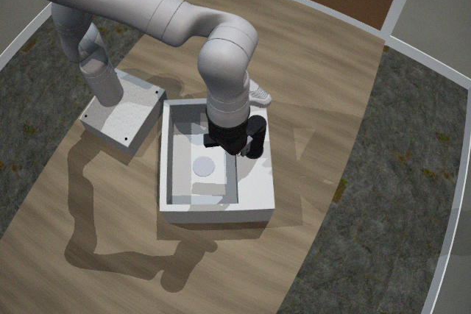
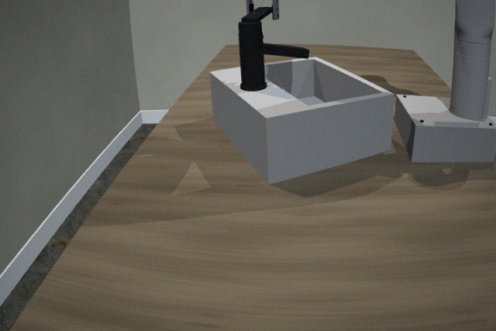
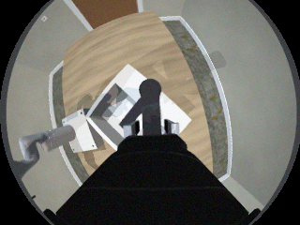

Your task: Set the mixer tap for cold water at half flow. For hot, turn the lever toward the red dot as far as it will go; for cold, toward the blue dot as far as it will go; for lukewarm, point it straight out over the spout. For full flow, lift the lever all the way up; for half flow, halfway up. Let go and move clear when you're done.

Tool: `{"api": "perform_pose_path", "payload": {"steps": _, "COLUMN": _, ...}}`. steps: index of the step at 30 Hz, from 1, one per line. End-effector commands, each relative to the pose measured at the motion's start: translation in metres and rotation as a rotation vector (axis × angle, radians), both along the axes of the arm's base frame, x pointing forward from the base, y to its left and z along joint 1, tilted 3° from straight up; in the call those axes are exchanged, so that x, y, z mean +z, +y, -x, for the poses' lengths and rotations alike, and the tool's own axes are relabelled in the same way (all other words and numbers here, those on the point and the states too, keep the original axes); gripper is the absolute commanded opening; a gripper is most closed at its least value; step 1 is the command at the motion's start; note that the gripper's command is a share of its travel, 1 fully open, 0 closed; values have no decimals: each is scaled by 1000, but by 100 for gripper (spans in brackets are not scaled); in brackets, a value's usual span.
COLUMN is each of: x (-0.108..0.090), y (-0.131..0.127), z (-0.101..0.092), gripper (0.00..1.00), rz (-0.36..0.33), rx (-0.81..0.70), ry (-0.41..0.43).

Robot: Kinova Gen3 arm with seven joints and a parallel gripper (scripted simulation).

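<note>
A black mixer tap (image 2: 252, 55) stands on the rim of a white sink (image 2: 304, 115), with its spout (image 2: 286, 50) reaching over the basin. Its lever (image 2: 256, 14) is raised a little and points toward the far right in the exterior view. A red dot (image 2: 262, 36) shows on the tap body. My gripper (image 2: 262, 8) hangs straight above the tap with its fingers open on either side of the lever's end, not clamping it. In the top view the gripper (image 1: 238, 147) covers the tap's lever. The wrist view shows the tap (image 3: 149, 103) just below the fingers.
The arm's grey base block (image 1: 124, 116) sits beside the sink on the wooden table. The basin has a round drain (image 1: 203, 166). A light ribbed part of the arm shows in the top view. A wall runs along the table's left side.
</note>
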State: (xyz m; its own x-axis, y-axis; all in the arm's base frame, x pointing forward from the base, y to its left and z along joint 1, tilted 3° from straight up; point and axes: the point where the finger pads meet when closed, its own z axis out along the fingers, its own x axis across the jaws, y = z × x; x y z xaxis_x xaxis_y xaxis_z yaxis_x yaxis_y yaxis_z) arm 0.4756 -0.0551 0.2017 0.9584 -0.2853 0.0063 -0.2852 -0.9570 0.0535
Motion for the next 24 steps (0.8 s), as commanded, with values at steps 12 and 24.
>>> {"api": "perform_pose_path", "payload": {"steps": 12, "x": 4, "y": 0, "z": 0, "gripper": 100, "rz": 0, "rx": 0, "ry": -2}}
{"api": "perform_pose_path", "payload": {"steps": 24, "x": 29, "y": 2, "z": -1, "gripper": 100, "rz": 0, "rx": 0, "ry": -2}}
